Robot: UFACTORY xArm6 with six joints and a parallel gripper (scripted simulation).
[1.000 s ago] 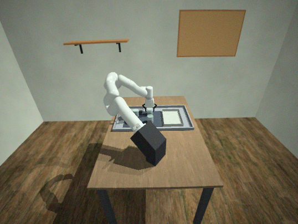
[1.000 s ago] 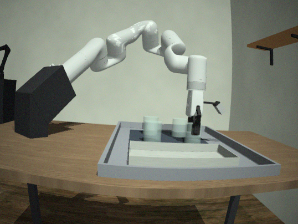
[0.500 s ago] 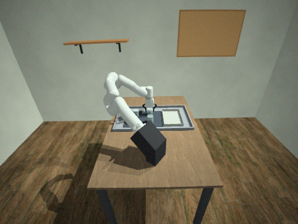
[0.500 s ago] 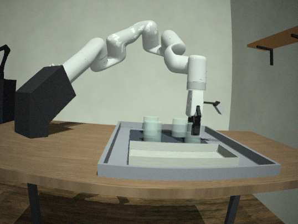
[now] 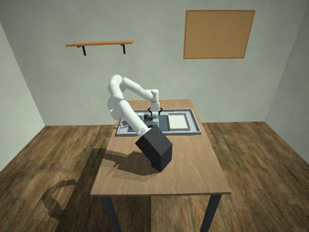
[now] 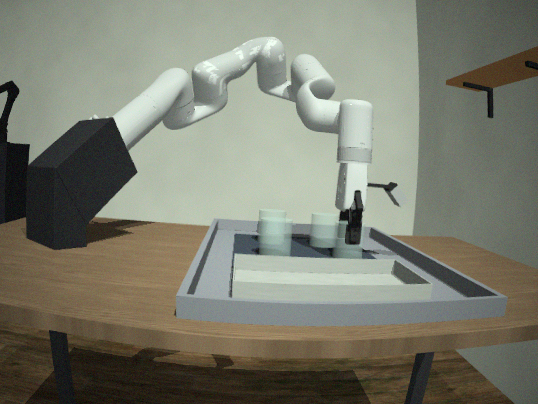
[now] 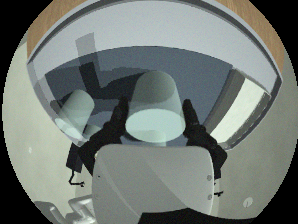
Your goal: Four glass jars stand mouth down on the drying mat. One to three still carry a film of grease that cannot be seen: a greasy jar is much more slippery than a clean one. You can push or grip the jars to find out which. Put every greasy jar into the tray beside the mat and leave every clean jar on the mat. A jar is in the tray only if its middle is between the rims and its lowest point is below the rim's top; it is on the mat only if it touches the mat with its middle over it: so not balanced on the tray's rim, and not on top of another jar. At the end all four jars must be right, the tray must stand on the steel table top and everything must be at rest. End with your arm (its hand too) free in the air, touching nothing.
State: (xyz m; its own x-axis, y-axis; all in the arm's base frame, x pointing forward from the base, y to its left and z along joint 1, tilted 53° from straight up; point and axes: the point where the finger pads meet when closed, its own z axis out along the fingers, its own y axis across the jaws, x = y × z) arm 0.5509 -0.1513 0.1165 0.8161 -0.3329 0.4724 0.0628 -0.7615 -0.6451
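The spread tool is straddling an upright jar, its axis vertical, the exterior view showing all four jars, the wrist view both fingers

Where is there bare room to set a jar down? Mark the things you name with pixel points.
Inside the pale tray [image 5: 178, 130] [image 6: 330, 292], between its four rims, nothing stands. The wooden table's [image 5: 189, 169] near part, right of the black base block [image 5: 157, 149], also looks bare. It is crowded on the dark mat [image 5: 164, 123], around the hand [image 7: 155, 105].
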